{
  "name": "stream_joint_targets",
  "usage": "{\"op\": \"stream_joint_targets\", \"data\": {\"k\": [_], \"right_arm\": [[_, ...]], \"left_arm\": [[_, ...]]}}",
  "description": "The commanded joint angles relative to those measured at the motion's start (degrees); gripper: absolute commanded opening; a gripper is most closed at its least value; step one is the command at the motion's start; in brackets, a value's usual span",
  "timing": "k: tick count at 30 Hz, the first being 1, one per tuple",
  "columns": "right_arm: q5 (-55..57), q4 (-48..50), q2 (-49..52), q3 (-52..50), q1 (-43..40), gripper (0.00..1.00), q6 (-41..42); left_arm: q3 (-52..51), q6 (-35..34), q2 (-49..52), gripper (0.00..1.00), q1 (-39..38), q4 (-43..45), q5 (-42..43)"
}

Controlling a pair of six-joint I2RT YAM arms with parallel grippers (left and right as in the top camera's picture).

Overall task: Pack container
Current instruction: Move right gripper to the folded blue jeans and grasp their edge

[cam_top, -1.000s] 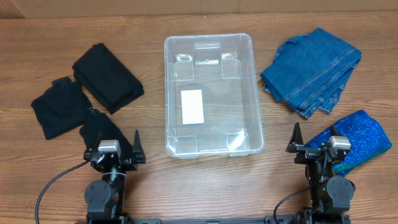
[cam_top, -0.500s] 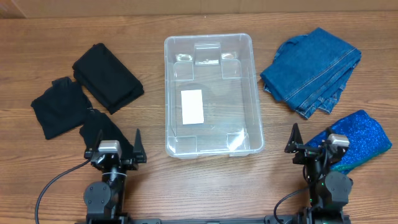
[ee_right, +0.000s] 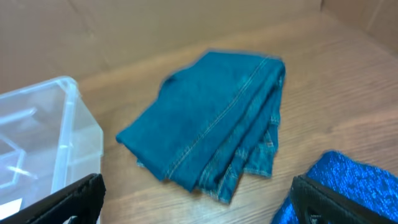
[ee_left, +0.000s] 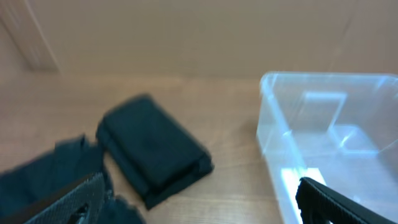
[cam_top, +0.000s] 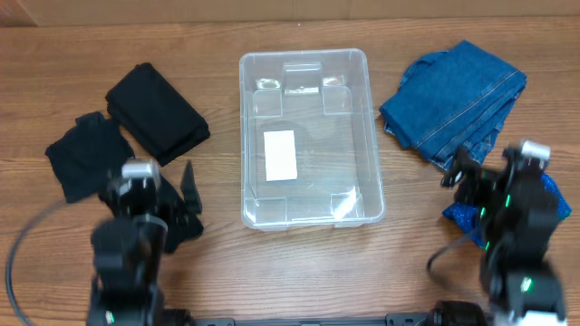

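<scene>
- Overhead view: bright, even light from above. The worktop (cam_top: 299,281) shows crisp wood grain and only faint, soft shadows beside the clothes.
- Glare streaks the bin (cam_top: 242,136) along its far wall and near right corner.
- The left arm (cam_top: 131,240) and right arm (cam_top: 512,226) are smeared and blurred there.
- The black cloths (cam_top: 159,113) read as flat dark shapes with little detail.
- Left wrist view: soft and blurred throughout, the bin pale and washed out, the fingers (ee_left: 68,199) dark and unsharp.
- Right wrist view: slightly soft, yet the stitching on the jeans (ee_right: 217,118) is legible.
</scene>
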Motion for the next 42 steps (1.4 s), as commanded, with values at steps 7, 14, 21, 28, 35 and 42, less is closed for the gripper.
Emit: {"op": "stream_joint_targets", "data": {"k": [7, 14, 21, 28, 35, 42], "right_arm": [[-18.36, -21.99, 38.66, 38.18, -11.67, 1.0, 1.03], [-27.23, -19.71, 51.95, 44.52, -20.44, 1.0, -2.84], [-40.19, -14.58, 63.34, 44.46, -28.63, 1.0, -5.35], [-46.88, -11.21, 70.34, 44.44, -30.18, 1.0, -11.54], [-51.63, -8.33, 76.54, 44.44, -30.32, 1.0, -10.95], [-45.59, -5.05, 77.05, 44.44, -30.95, 1.0, -8.13]], "left_arm": [[31.21, 0.61, 36.63, 1.0, -0.33, -21.68, 0.42], [34.75, -0.68, 42.73, 1.0, -0.33, -23.19, 2.32], [34.73, -0.66, 42.73, 1.0, -0.33, -23.23, 2.27], [34.73, -0.63, 42.73, 1.0, -0.33, -23.19, 2.27], [34.73, -0.63, 42.75, 1.0, -0.33, -23.34, 2.27], [34.73, -0.63, 42.75, 1.0, -0.33, -23.91, 2.27]]}}
